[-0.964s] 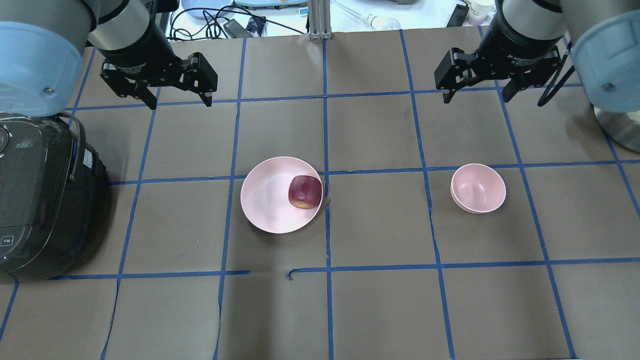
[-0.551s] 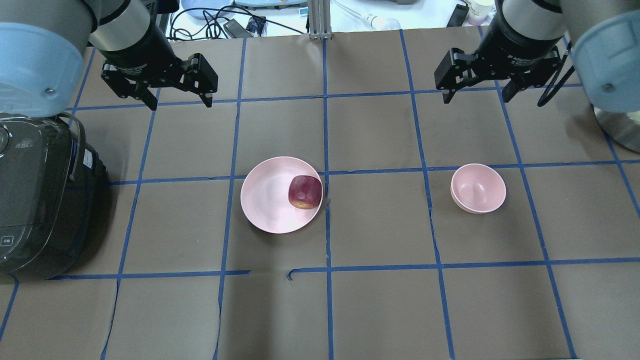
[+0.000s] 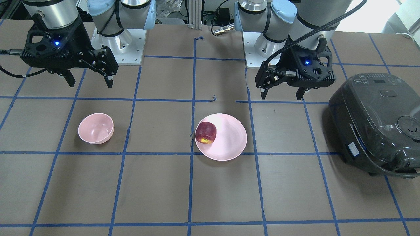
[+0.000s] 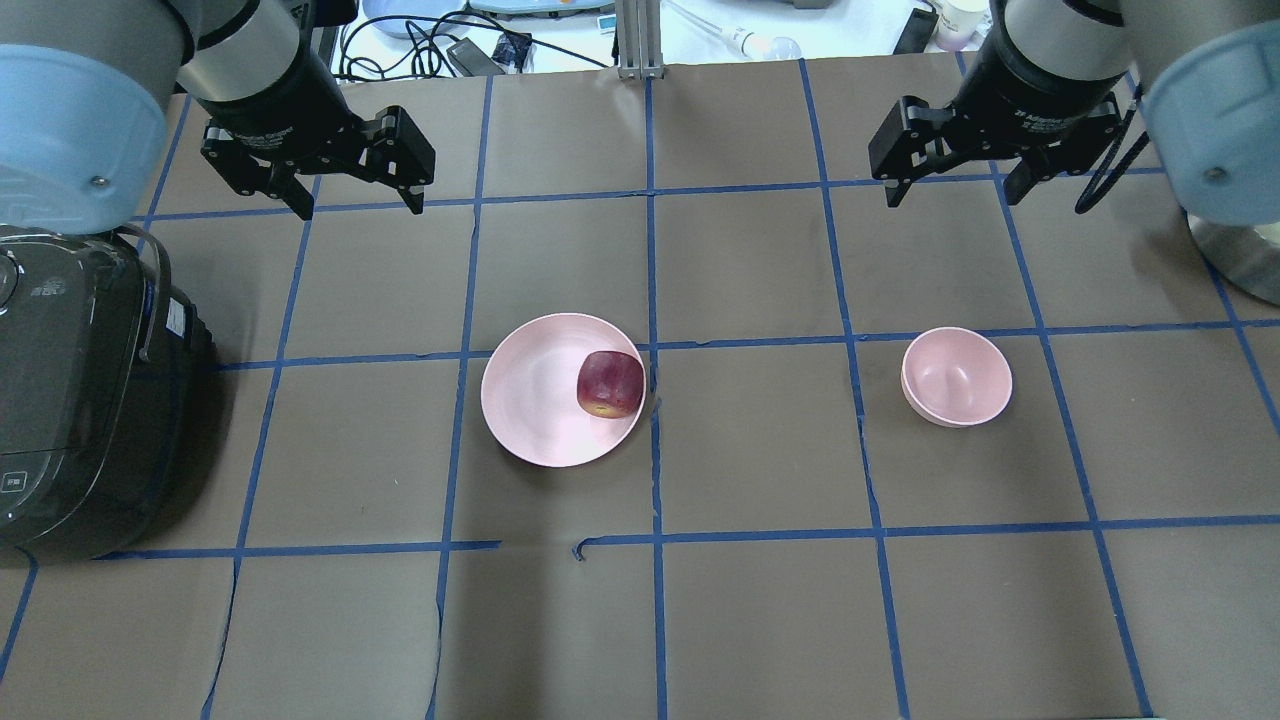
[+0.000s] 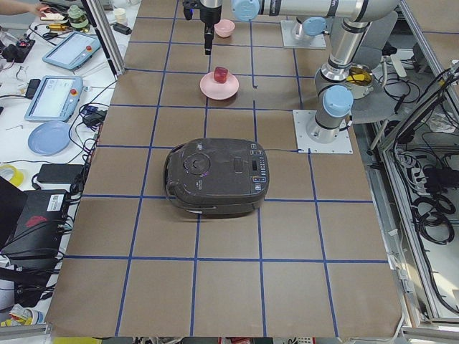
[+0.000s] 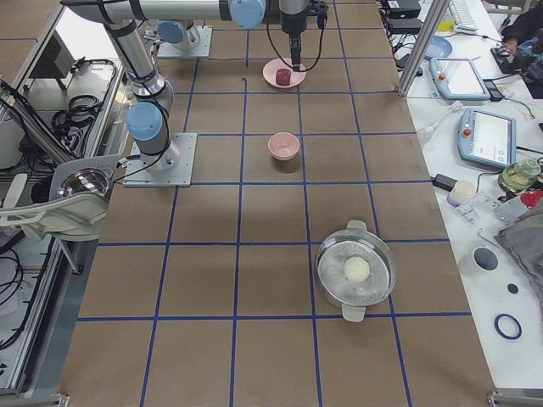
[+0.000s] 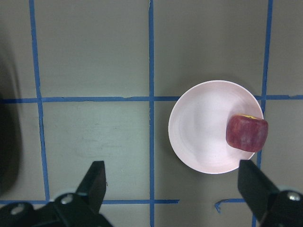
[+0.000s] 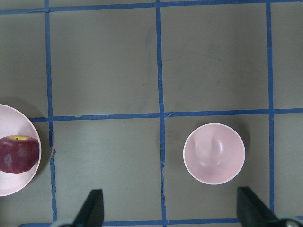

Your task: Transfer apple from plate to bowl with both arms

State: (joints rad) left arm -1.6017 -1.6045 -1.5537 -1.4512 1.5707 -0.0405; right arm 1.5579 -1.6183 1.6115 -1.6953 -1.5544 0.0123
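Apple (image 4: 610, 384): rests on the plate (image 4: 530, 390), at the edge nearest the bowl (image 4: 957, 376). Bowl: empty, well apart. Left gripper (image 4: 360, 208), right gripper (image 4: 950, 198): spread wide, holding nothing, raised high, probably a ready pose that lets each wrist camera survey its target.

The plate (image 4: 525, 400) and the bowl (image 4: 955, 378) look smooth and pale pink, the plate glossy. The apple (image 4: 610, 383) has a smooth, faintly shiny skin. The bench (image 4: 750, 450) wears matt brown paper, creased, lined with blue tape (image 4: 760, 342). At the plate's 9 o'clock, the cooker (image 4: 70, 420) has a glossy dark plastic shell.
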